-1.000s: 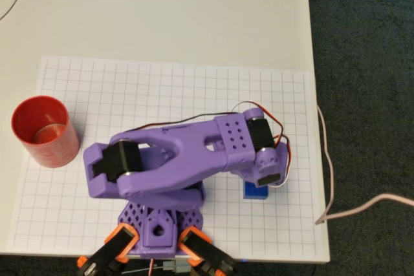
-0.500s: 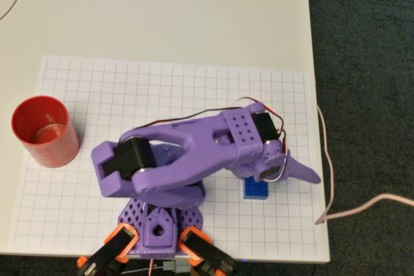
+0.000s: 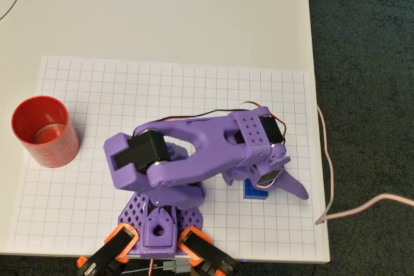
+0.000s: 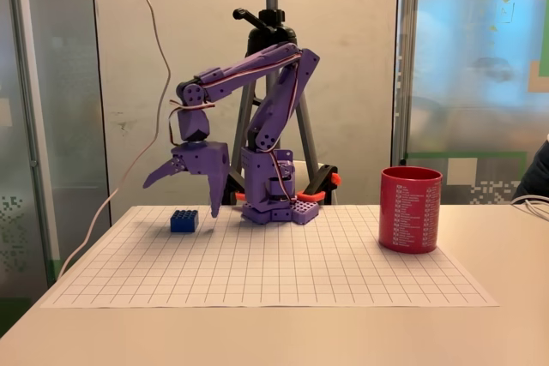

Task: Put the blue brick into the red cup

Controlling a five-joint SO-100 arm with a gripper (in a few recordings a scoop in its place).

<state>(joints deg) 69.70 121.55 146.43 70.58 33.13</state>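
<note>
The blue brick [image 3: 253,192] lies on the grid mat near the right side in the overhead view, partly covered by the purple arm's wrist. In the fixed view the brick [image 4: 184,221] rests flat on the mat at the left. My gripper [image 4: 182,198] hangs just above it, open, with one finger pointing down beside the brick and the other spread out to the right. From overhead the gripper [image 3: 279,189] has one finger sticking out to the right of the brick. The red cup [image 3: 44,132] stands upright at the mat's left edge, far from the gripper [image 4: 410,209].
The white grid mat [image 3: 168,88] covers the table's front part. The arm's base [image 3: 158,221] is clamped at the front edge. The table's right edge [image 3: 317,108] lies close to the brick, and a pale cable [image 3: 362,205] hangs beside it.
The gripper has gone from shut to open over the brick. The arm's elbow has shifted right, and the spread finger has swung a little towards the front edge.
</note>
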